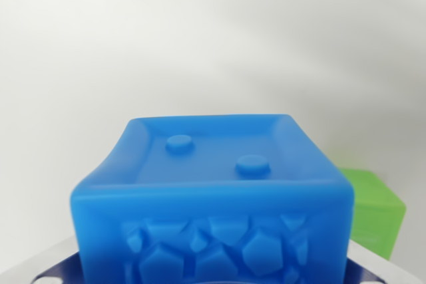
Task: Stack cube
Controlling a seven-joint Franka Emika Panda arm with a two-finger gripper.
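- A plain white worktop (200,44) is filling the upper wrist view.
- A green cube (376,214) is resting on it at the wrist view's right, partly hidden.

There is one view only — the wrist camera, riding on the arm just behind the pincer. It looks forward and slightly down along the pincer's reach, very close to a blue cube (213,197) that fills the lower middle of the frame. A green cube (376,214) peeks out behind at the wrist view's right — beyond lies pale, blurred tabletop (200,38).
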